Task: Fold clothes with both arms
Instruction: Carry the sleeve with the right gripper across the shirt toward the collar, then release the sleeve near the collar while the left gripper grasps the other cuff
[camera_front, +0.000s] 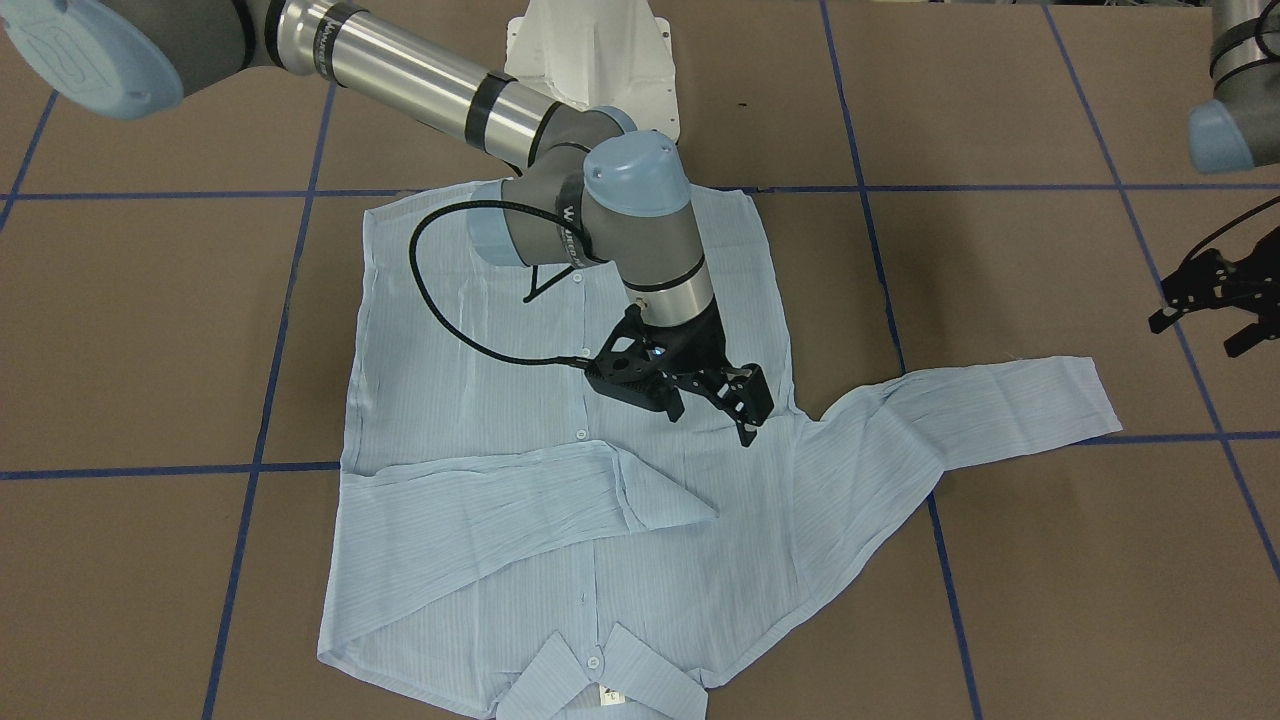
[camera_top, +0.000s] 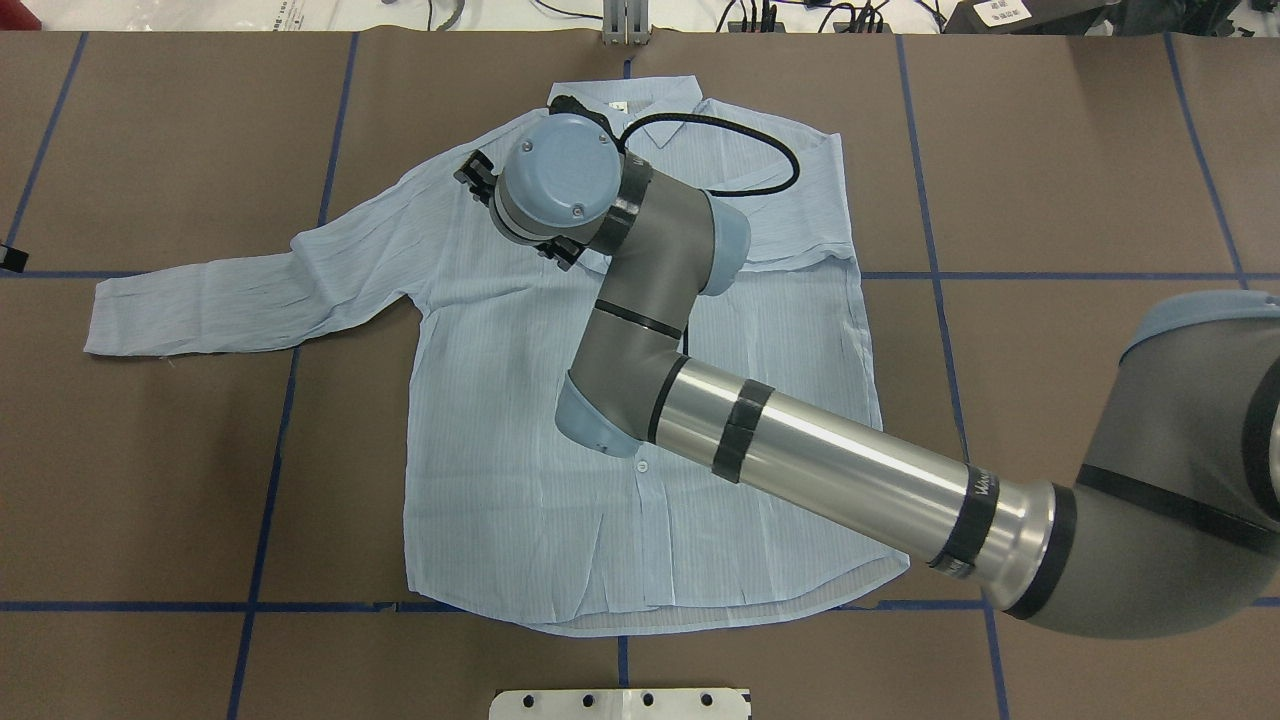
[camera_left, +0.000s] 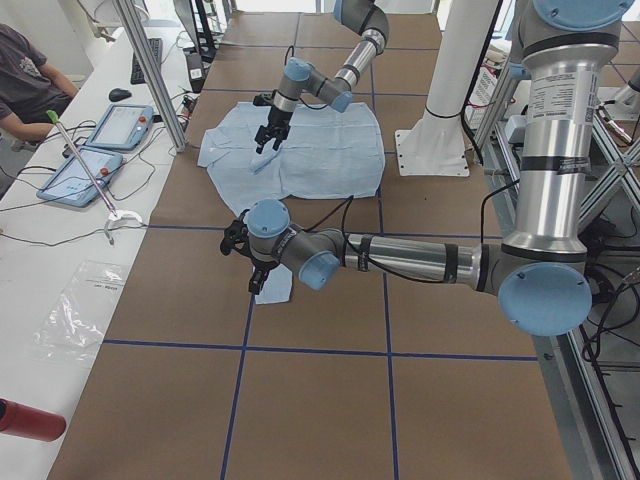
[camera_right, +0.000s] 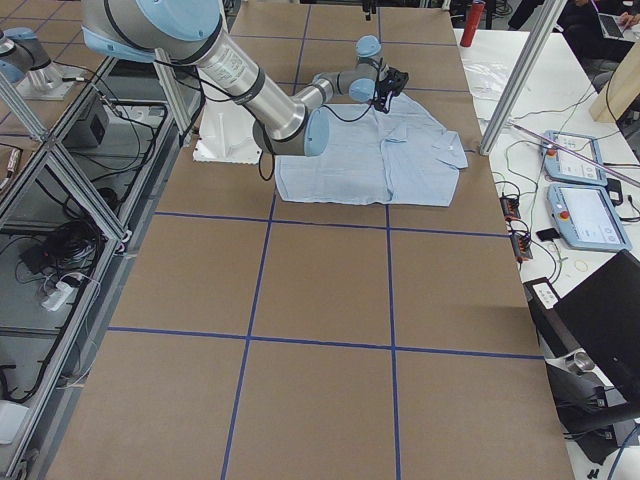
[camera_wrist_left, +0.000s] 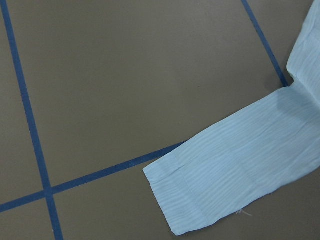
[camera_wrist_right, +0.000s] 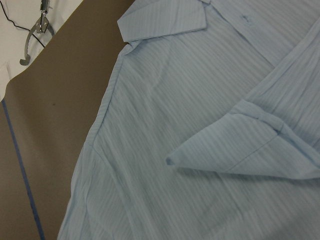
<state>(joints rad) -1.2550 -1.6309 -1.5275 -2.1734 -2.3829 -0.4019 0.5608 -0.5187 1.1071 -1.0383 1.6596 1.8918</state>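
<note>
On brown, blue-taped table (camera_front: 150, 330): pale blue, finely striped long-sleeved shirt (camera_front: 480, 400), flat, one sleeve (camera_front: 500, 510) folded across chest, other sleeve (camera_front: 1000, 405) outstretched. Right black two-finger gripper (camera_front: 714, 422) above chest, spread, empty; left black gripper (camera_front: 1195, 335) near outstretched cuff, likewise spread. Could drag thin cloth and undo the fold if pinched shallowly. Pale blue tablets (camera_left: 120, 125) on side bench, well apart, no obstacle.

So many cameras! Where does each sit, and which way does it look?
Front-facing: across the table, facing the pedestal, down on the shirt; right arm, right tool, left tool.
Overhead: behind the pedestal, looking forward and down; right arm dominates.
Left side: table's end, looking along it; left arm near, right far.
Right side: opposite end; right arm near.
Left wrist: down on the spread sleeve; no body.
Right wrist: down on the folded sleeve; no body.
Shared: front-facing and right wrist both show the folded sleeve.
</note>
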